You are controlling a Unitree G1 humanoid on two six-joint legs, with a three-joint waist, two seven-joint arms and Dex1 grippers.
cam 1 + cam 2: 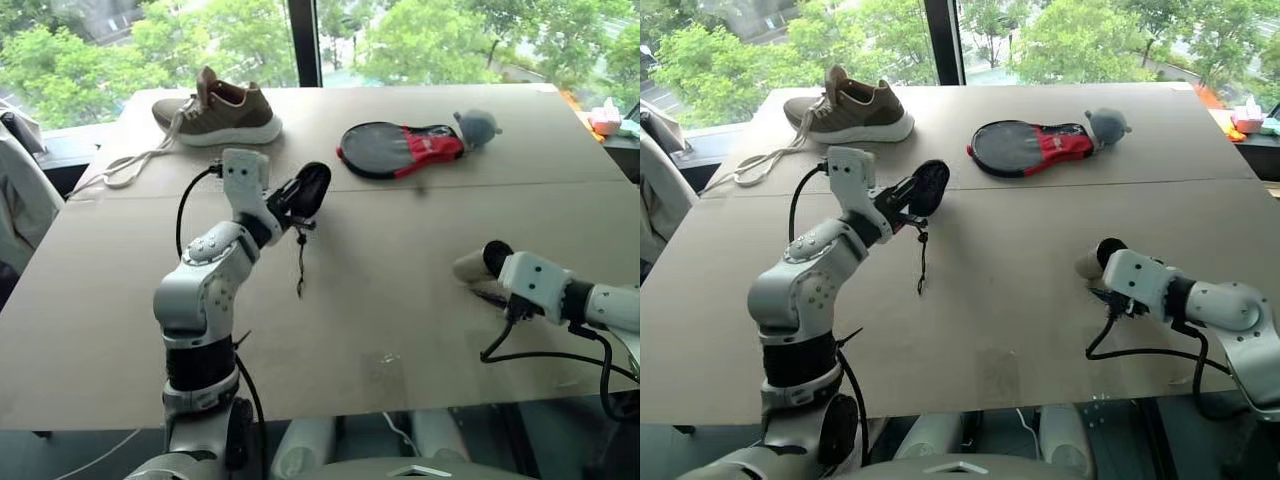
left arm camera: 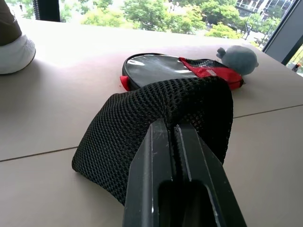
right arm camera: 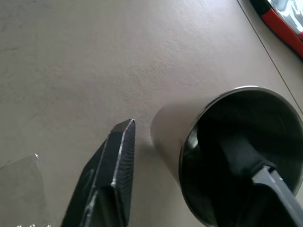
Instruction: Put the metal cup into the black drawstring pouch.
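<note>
metal cup [image 3: 227,156] on its side (mouth toward wrist), black drawstring pouch [image 2: 156,123] lifted

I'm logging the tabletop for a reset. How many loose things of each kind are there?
Footwear: 1, the sneaker
Pouches and covers: 2, the black drawstring pouch and the paddle cover
Cups: 1, the metal cup
Soft toys: 1, the grey plush
Total: 5

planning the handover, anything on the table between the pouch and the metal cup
Nothing: in the left eye view, bare table runs between the black drawstring pouch, with its cord dangling, and the metal cup.
</note>
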